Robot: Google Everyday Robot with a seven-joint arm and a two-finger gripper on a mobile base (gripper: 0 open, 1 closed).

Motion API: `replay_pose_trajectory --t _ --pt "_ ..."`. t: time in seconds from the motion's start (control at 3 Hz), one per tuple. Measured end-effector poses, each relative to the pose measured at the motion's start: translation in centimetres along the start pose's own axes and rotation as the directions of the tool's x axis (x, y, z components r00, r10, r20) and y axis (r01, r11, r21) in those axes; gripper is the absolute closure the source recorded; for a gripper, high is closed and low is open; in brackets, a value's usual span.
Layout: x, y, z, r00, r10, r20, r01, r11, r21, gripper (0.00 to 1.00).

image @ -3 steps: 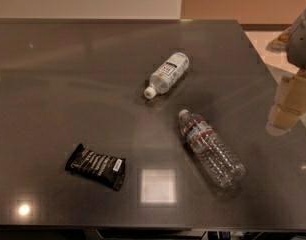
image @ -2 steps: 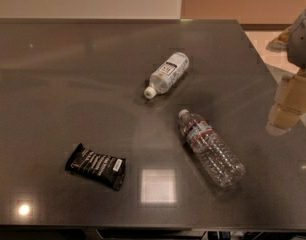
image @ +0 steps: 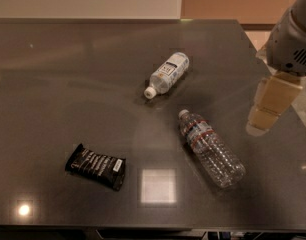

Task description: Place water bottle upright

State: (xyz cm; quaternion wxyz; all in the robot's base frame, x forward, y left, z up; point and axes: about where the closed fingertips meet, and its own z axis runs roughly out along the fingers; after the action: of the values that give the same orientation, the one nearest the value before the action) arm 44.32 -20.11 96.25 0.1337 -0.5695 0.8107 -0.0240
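Observation:
The water bottle (image: 210, 150), clear and ribbed with a white cap and a white-and-red label band, lies on its side on the dark table (image: 68, 74), cap pointing up-left. My gripper (image: 268, 109), with tan fingers under a grey wrist, hangs at the right edge of the view, to the right of the bottle and apart from it. It holds nothing that I can see.
A shorter bottle with a large white printed label (image: 167, 74) lies on its side near the table's middle. A black snack packet (image: 96, 166) lies at the front left. The table's right edge runs just beyond the gripper.

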Motion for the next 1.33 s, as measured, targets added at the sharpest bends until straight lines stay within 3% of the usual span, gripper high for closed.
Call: replay_pose_trajectory --t 0.33,0.67,1.0,1.33 --pt "-1.5 0.4 2.4 0.993 0.11 -0.043 -0.112 0.9929 -0.04 0.0" --pt "-3.3 1.3 4.5 0.968 0.236 -0.078 -0.242 0.9678 -0.07 0.0" --pt "-4.7 2.1 5.9 0.93 0.35 -0.111 -0.359 0.9306 -0.074 0.0" --pt "-5.1 2.6 7.7 0.863 0.481 -0.154 -0.495 0.8662 -0.067 0.0"
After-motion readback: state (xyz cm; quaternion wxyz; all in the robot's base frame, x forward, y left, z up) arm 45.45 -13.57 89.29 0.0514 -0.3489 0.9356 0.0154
